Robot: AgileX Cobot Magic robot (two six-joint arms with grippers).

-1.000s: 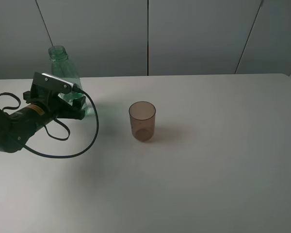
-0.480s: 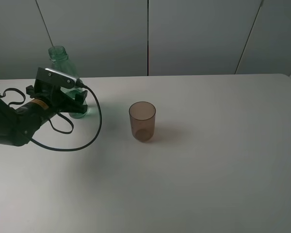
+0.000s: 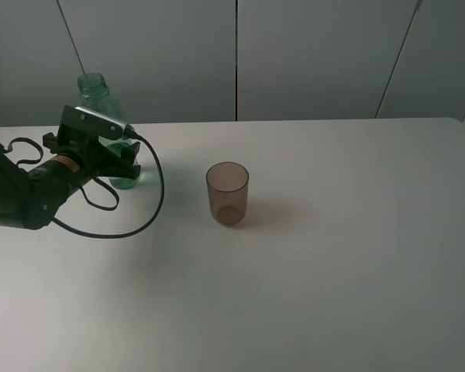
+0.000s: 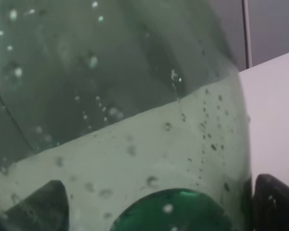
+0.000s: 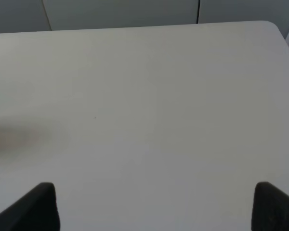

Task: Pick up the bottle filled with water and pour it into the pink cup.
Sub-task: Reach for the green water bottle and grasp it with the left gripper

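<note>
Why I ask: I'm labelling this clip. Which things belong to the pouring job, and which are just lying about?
Job: bottle, cup, left claw open around the bottle.
Just there: right claw, table, wall.

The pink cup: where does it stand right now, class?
In the exterior high view, the pink cup stands upright near the middle of the table, well right of the bottle.

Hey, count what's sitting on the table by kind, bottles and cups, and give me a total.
Bottles: 1, the green bottle
Cups: 1, the pink cup
Total: 2
</note>
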